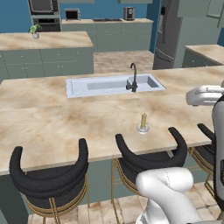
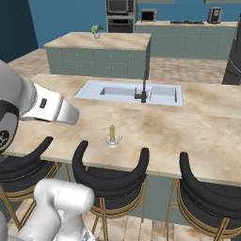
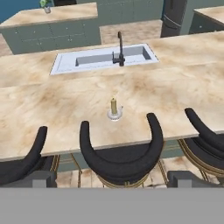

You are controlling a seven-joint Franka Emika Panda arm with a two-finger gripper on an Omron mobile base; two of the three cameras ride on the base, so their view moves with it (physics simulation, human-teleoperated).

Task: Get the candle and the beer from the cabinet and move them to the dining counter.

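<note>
- Blue walls (image 1: 13, 17) all along the back.
- Tan wood-look floor (image 1: 118, 59) between the units.
- Grey-green base cabinets (image 2: 188, 42) lining the far wall, wall oven (image 1: 43, 13) at left.
- Black-backed stools (image 3: 120, 153) on gold legs up front.
- Dark fridge (image 1: 168, 35) at right.

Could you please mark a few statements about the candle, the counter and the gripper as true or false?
1. The candle stands upright on the dining counter. True.
2. The candle lies inside the sink. False: it stands on the marble, between the sink and the stools.
3. The gripper is open and holds nothing. True.
4. A green bottle stands beside the candle. False: the marble around the candle is bare.
5. A black faucet rises at the sink. True.
</note>
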